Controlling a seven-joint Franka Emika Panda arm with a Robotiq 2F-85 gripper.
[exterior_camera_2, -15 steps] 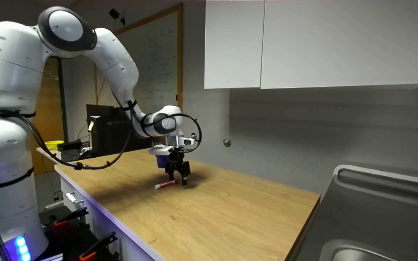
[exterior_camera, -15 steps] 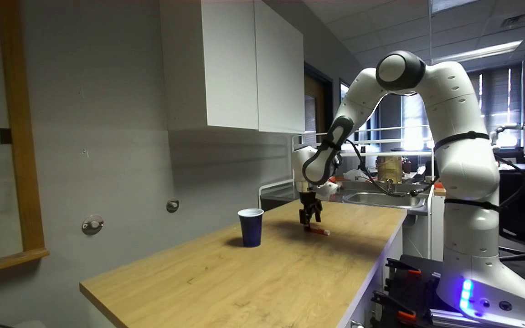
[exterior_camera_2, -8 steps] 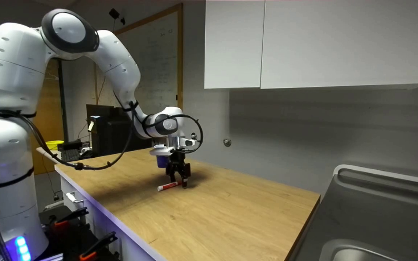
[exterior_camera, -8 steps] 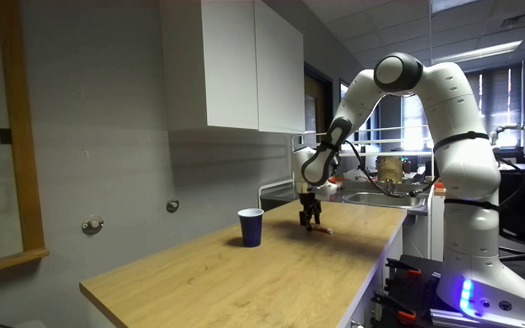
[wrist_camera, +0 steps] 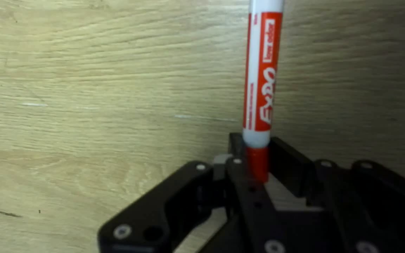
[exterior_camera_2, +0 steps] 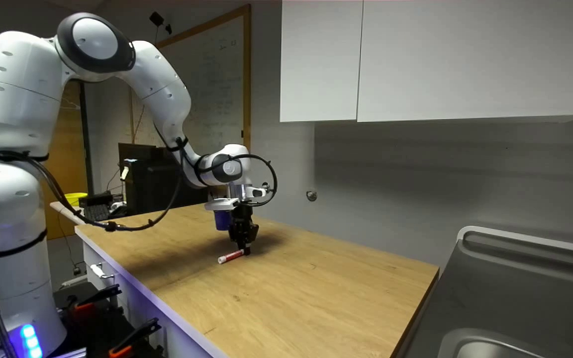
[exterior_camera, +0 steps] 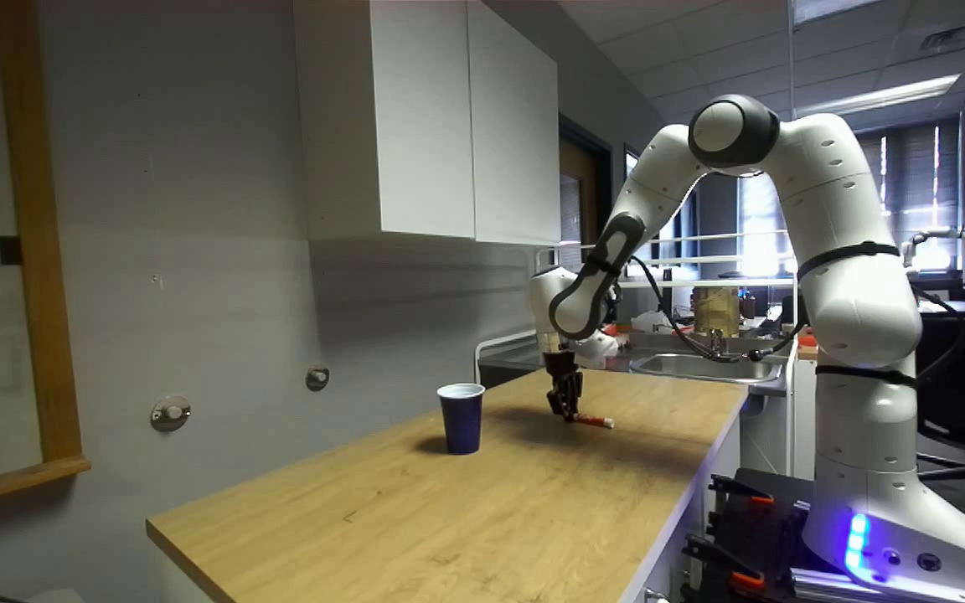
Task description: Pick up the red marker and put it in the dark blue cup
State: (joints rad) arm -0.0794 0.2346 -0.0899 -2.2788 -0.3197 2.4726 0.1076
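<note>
Red marker (wrist_camera: 263,75): one; its red end is pinched by the fingers (wrist_camera: 291,167), and its white-and-red barrel, printed "Expo" and "low odor", is seen projecting beyond them. It is seen low at the counter (exterior_camera: 415,519); whether the barrel is touching cannot be told.
Fingers: two; closed on the marker, one to each side of it, and directed downward in both exterior views.
Dark blue cup (exterior_camera: 462,425): one; stood upright on the counter, white inside, apart from the marker and untouched by the fingers. In an exterior view its top is hidden behind the lower end of the arm (exterior_camera_2: 164,84).
Counter: one; topped in pale wood grain, with a few dark marks.
Arm: one in the foreground, white; its base is lit by a blue strip (exterior_camera: 857,543).
Clamps (exterior_camera: 738,487): two; black and orange, placed beside the arm's base.
Wall cabinet (exterior_camera: 428,134): one; two white doors (exterior_camera: 514,126) are shown in both exterior views.
Wall fittings (exterior_camera: 170,414): two, round, fixed to the grey wall (exterior_camera: 231,293) in an exterior view.
Sink (exterior_camera: 700,366): one; set past the counter's far end in an exterior view.
</note>
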